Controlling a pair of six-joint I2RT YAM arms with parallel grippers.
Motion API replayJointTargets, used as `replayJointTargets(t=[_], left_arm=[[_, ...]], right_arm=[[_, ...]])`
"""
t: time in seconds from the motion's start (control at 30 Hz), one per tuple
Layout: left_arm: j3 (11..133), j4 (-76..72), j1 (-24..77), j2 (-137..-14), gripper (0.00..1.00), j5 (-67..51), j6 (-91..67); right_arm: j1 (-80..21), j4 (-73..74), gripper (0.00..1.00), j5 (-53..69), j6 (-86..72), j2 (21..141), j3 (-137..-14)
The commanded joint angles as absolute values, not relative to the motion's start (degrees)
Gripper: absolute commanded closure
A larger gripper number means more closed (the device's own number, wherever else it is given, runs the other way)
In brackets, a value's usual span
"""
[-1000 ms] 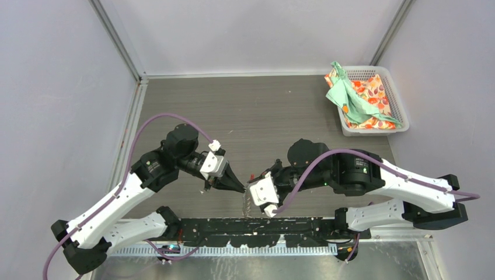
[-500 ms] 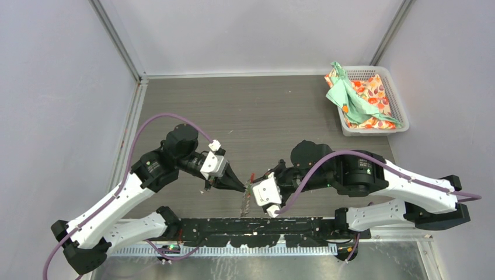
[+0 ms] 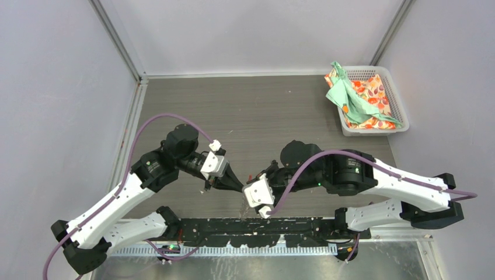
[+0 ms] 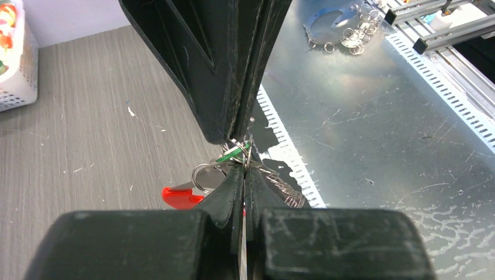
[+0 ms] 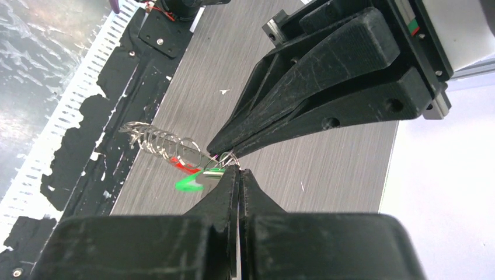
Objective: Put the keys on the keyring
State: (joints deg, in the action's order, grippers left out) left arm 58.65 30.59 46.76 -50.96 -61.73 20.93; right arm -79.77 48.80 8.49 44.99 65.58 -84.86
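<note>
My left gripper and right gripper meet tip to tip high above the table's near edge, both shut. In the left wrist view my left gripper pinches the thin wire ring of the keyring; its red tab and grey coiled chain hang beside the tips. In the right wrist view my right gripper is shut on the green-tagged key, right against the keyring. The keyring's chain dangles below both tips. The black-tagged key is hidden.
A white basket holding a floral cloth stands at the back right. A black rail and a metal plate run along the near edge. A bunch of loose rings lies on that plate.
My right gripper has shifted slightly left, closer against the left gripper's tips. The hanging chain has swung a little. The left arm has barely moved.
</note>
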Motion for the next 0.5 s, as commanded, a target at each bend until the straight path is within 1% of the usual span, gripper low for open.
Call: replayJointTargets(t=[0.0,0.23,0.47], left_arm=[[58.31,28.84,46.93,-49.95,1.0,-63.27,19.86],[57.94,28.94,46.93,-49.31,1.0,-63.13,20.11],[58.09,28.96,46.93,-49.31,1.0,-63.37,20.95]], right_arm=[[-79.61,44.51,0.99,9.97,45.97,66.88,-87.27],[-79.57,42.19,0.99,9.46,44.98,67.05,-87.02],[-79.59,42.49,0.99,7.37,43.66,69.94,-88.43]])
